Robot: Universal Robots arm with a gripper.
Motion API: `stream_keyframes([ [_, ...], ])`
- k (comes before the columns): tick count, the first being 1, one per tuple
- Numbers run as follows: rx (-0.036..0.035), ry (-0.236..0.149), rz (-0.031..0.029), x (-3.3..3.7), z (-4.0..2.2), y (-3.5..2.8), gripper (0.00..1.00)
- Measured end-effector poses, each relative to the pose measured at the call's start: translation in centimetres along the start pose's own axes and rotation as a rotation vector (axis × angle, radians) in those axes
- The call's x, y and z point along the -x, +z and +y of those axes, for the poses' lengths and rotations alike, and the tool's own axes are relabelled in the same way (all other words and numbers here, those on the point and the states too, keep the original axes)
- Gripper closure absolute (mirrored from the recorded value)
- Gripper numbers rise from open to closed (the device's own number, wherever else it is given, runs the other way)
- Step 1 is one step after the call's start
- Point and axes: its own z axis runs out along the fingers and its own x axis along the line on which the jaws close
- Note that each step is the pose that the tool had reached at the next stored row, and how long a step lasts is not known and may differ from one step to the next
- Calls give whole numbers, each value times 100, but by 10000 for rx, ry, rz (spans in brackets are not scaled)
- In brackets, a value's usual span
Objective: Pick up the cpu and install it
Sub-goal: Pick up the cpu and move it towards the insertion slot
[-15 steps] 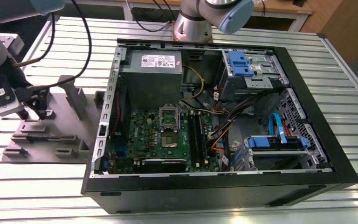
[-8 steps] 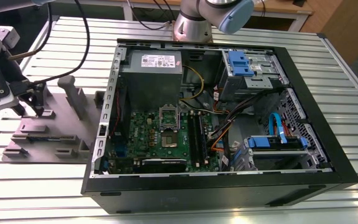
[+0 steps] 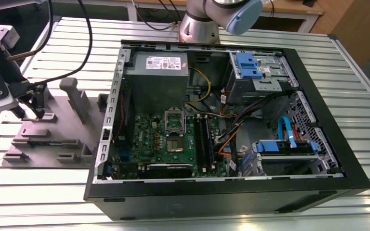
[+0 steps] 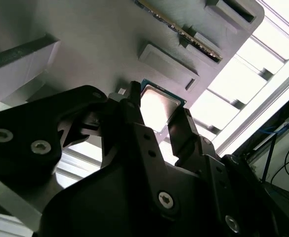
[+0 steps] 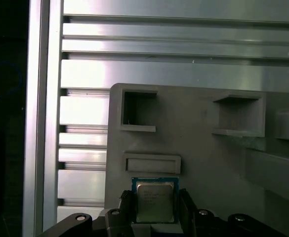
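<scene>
The cpu [image 5: 155, 198], a small square chip with a silvery top and thin green edge, sits between my gripper's fingers [image 5: 127, 210] in both wrist views, just over the grey fixture plate [image 5: 198, 158]. My gripper [image 4: 156, 111] is shut on the cpu [image 4: 156, 103], one black finger against each of two opposite edges. In the exterior view my gripper [image 3: 31, 113] is over the fixture plate [image 3: 50, 144] at the exterior view's left, well away from the motherboard socket [image 3: 174, 143] inside the open computer case [image 3: 339, 159].
The fixture plate carries raised blocks and slots [image 3: 77, 96]. A grey power supply box [image 3: 156, 72], cables and blue drive brackets [image 3: 249, 65] crowd the case. The arm's base [image 3: 201, 24] stands behind it on the slatted metal table [image 3: 44, 192].
</scene>
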Motion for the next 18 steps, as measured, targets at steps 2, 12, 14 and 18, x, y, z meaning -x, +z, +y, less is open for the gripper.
stream_keyframes([
  [2, 0, 0, -1, 0, 0, -1, 53],
  [12, 1, 0, -2, 1, 1, -57, 53],
  [14, 0, 1, -1, 0, 1, -58, 53],
  [18, -1, 1, 0, 0, 1, -61, 53],
])
